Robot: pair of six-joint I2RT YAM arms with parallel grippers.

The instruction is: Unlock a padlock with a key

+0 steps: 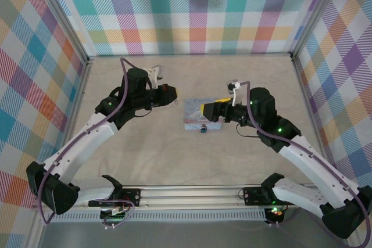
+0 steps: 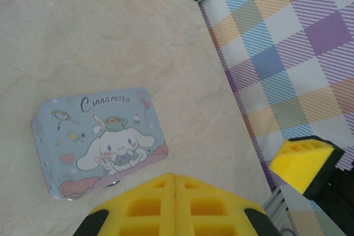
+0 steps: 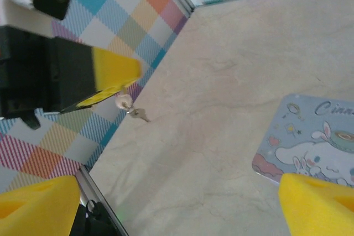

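Pastel plaid walls are boxing in a pale beige tabletop [image 1: 145, 155], and both arms are reaching toward its middle. The left gripper [image 3: 130, 78] is pressing its yellow fingers fully together, and a small silvery key [image 3: 138, 115] on a ring is dangling just under their tips, so it looks pinched there. The right gripper [image 3: 177, 200] is holding its fingers wide apart with nothing between them, hovering over a pale blue rectangular tin with a white cartoon figure [image 3: 310, 136]. The tiny dark bluish padlock [image 1: 204, 128] is hanging on the latch at the tin's near edge, a little to the near side of the right fingers and well apart from the left ones. I'd say the work is sitting between fetching the key and steadying the lock. Next, the right fingers would need to drop around that tiny padlock and hold it firm with the keyhole exposed. The left fingers could then bring the key across and line it up very carefully.
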